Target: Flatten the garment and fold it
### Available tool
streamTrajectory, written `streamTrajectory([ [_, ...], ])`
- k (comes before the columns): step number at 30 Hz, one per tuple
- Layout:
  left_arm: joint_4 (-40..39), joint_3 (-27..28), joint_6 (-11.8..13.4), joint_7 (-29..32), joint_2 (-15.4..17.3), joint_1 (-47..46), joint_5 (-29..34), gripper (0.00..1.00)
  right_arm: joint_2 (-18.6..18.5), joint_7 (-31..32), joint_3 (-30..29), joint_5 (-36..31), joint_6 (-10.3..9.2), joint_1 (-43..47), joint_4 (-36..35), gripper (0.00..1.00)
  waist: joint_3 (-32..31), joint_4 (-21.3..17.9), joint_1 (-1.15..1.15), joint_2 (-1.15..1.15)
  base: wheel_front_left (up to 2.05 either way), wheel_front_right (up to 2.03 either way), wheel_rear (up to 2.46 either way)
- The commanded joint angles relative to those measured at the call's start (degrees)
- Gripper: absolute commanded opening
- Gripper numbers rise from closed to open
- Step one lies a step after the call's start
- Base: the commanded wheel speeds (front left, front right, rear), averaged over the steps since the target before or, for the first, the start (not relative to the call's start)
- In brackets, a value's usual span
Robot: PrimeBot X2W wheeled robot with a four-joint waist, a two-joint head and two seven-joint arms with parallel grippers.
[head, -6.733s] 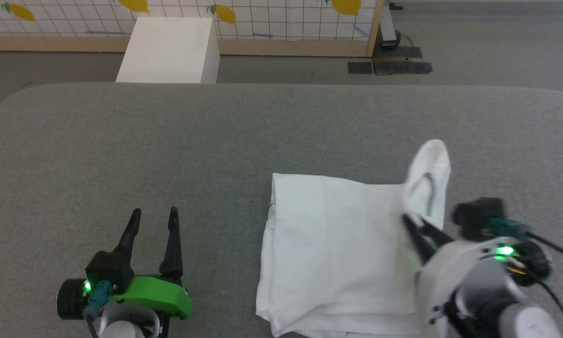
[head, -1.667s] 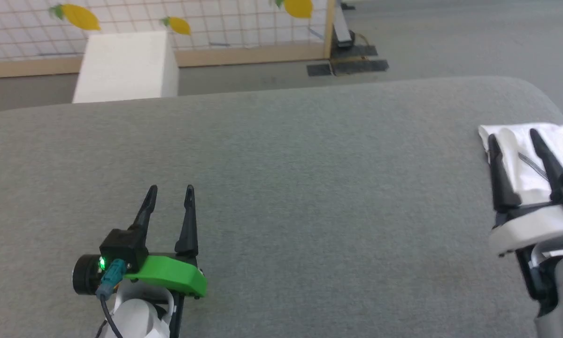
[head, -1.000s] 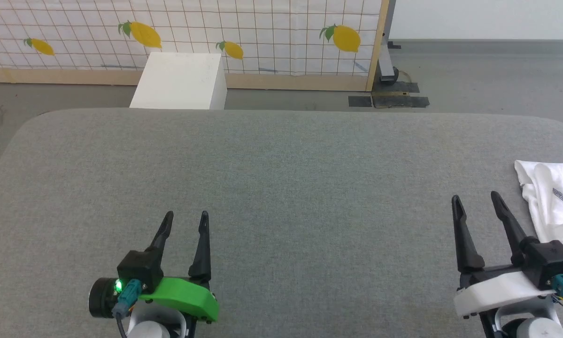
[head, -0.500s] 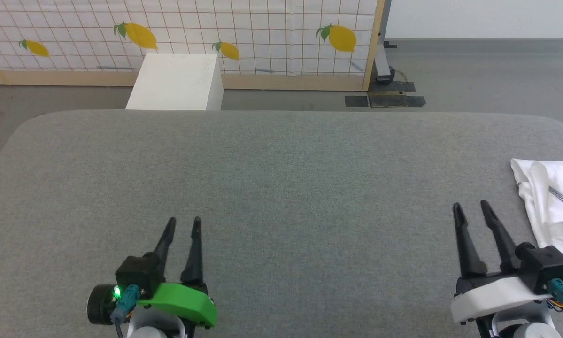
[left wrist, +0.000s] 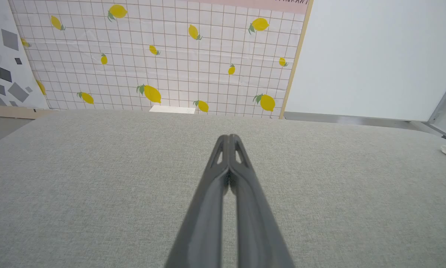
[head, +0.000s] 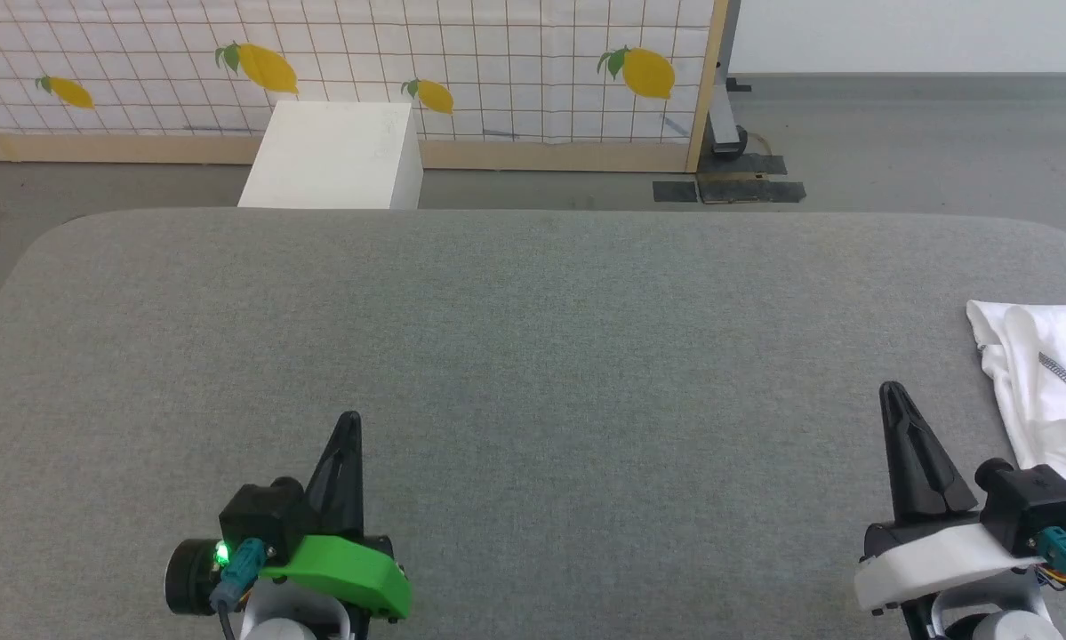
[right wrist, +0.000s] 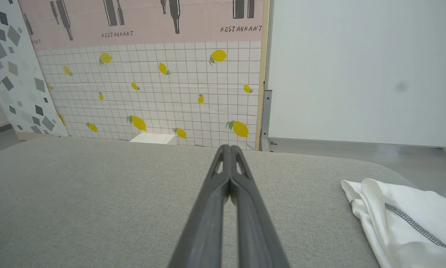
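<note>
The green-mounted left gripper (head: pixel 348 422) sits over the grey fabric-covered table (head: pixel 533 338), its two dark fingers pressed together on nothing. The white-mounted right gripper (head: pixel 893 396) is likewise closed and empty. The white cotton T-shirt with a dark grey stitched seam (head: pixel 1048 373) lies near its right side, apart from it.

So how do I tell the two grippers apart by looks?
Both have long, dark, tapering fingers, a black block and a teal plug. The left gripper sits on a bright green bracket with a green light; the right gripper on a white one.
</note>
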Motion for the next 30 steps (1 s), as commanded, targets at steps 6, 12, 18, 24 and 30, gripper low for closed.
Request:
streamTrajectory([
  [6, -0.7, 0.4, 0.1, 0.9, 0.0, 0.2, 0.7, 0.00, 0.0, 0.7, 0.2, -0.3, -0.01, -0.1, -0.1, 0.00, 0.0, 0.0, 0.00, 0.00, 0.00, 0.00, 0.00],
  [12, -1.3, 0.8, 0.2, 1.8, 0.0, 0.3, 1.4, 0.00, 0.0, 1.3, 0.4, -0.5, -0.01, -0.2, -0.2, 0.00, 0.0, -0.1, 0.00, 0.00, 0.00, 0.00, 0.00],
  [18, -1.8, 1.2, 0.3, 2.5, -0.1, 0.4, 1.8, 0.00, 0.0, 1.8, 0.6, -0.7, -0.02, -0.3, -0.2, 0.00, 0.0, -0.1, 0.00, 0.00, 0.00, 0.00, 0.00],
  [24, -2.3, 1.5, 0.4, 3.2, -0.1, 0.5, 2.3, 0.00, 0.0, 2.3, 0.7, -0.9, -0.02, -0.4, -0.3, 0.00, -0.1, -0.2, 0.00, 0.00, 0.00, 0.00, 0.00],
  [30, -2.8, 1.8, 0.5, 3.9, -0.1, 0.6, 2.8, 0.00, 0.0, 2.7, 0.9, -1.1, -0.03, -0.4, -0.3, 0.00, -0.1, -0.2, 0.00, 0.00, 0.00, 0.00, 0.00],
])
